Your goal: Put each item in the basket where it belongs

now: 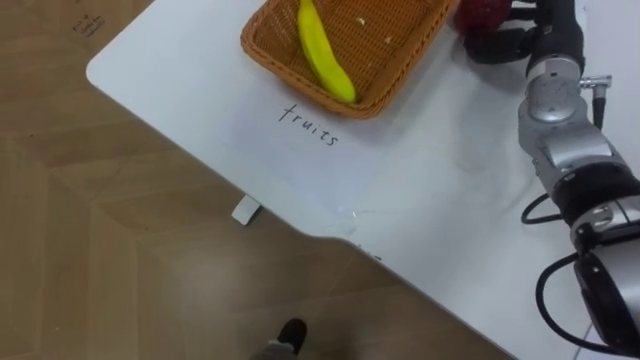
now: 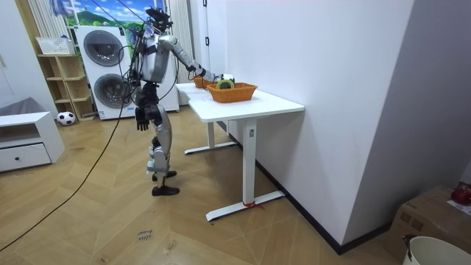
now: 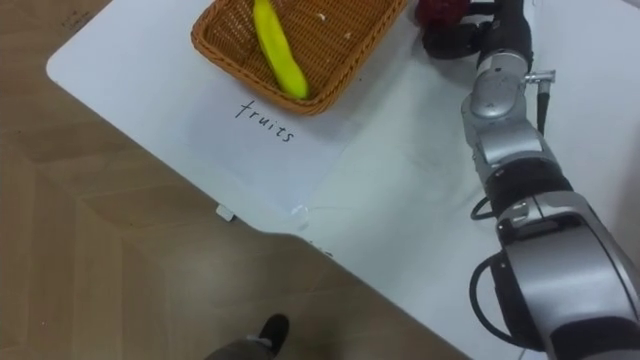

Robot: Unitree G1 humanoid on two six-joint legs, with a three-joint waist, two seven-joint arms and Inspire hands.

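A woven brown basket stands on the white table above the handwritten word "fruits". A yellow banana lies inside it. Just right of the basket, at the view's top edge, my right hand is closing on a dark red fruit, which is partly cut off. In the room view I stand at the table's far end with my right arm stretched over it, and my left hand hangs loosely by my thigh. A second basket stands nearer the table's middle, holding a round yellow-green item.
The table's corner and front edge run diagonally across the eye views, with wooden floor below. The end of the table's white foot shows on the floor by the edge. Washing machines stand behind me.
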